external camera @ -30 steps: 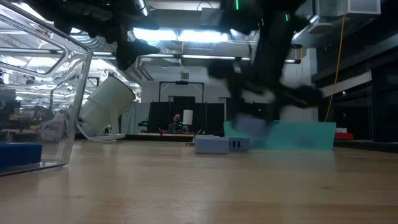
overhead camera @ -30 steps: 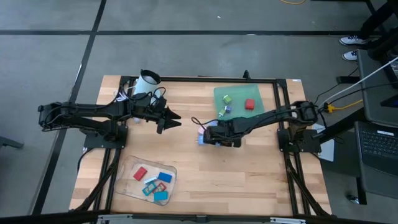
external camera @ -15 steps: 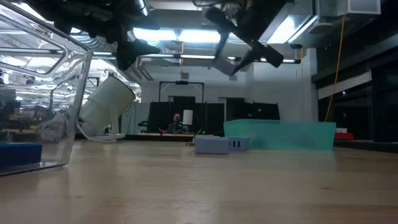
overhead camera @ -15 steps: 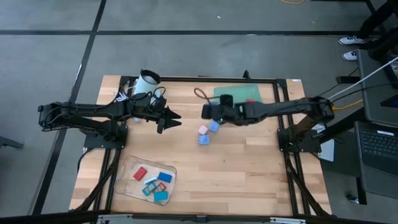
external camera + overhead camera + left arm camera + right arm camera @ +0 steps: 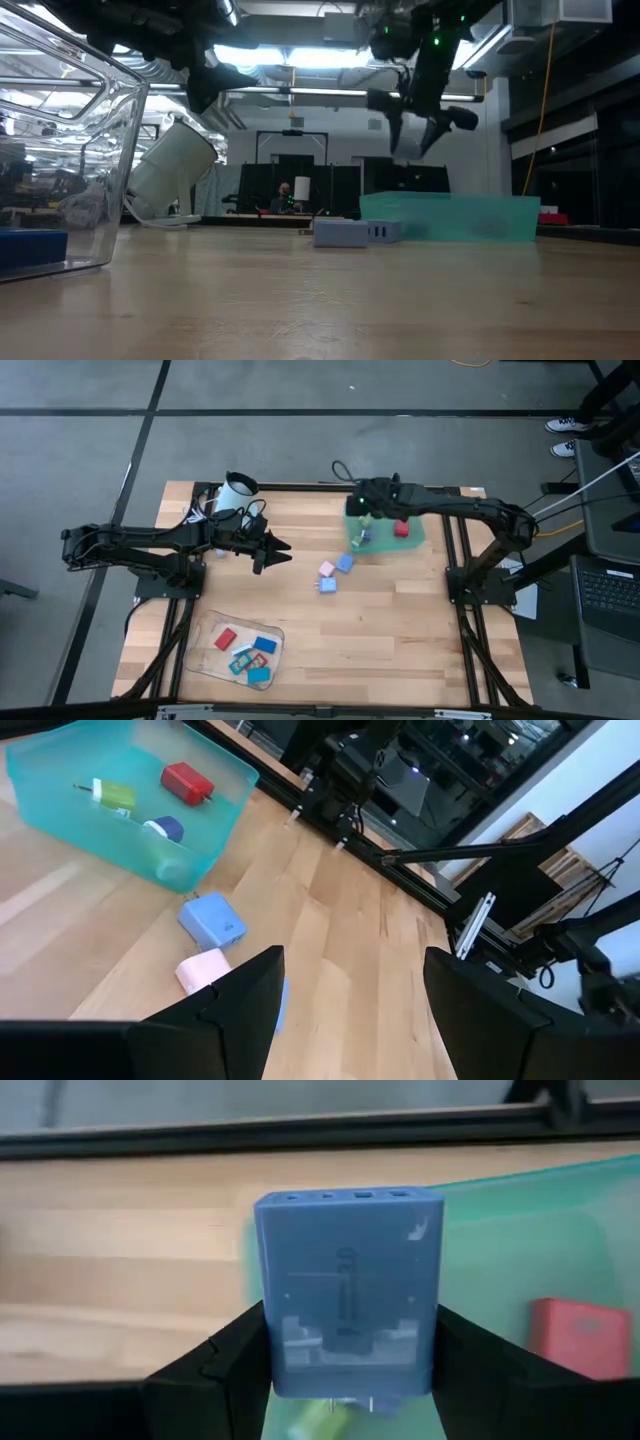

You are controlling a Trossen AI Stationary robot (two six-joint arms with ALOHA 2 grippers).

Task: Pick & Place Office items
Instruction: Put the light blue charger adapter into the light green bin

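Right wrist view shows the right tool (image 5: 345, 1400) clamped on a blue block (image 5: 345, 1290) above the teal tray (image 5: 520, 1230).

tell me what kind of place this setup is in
Probably a robotics lab or workshop. A wooden table with black frame rails carries two arms on a bare concrete floor, the low view shows ceiling strip lights, and a laptop sits beside the rig.

My high cam looks straight down on the whole table (image 5: 380, 630); low cam sits at tabletop level, facing the room. L wrist cam sees the teal bin (image 5: 200, 845) from afar, R wrist cam hangs close above it
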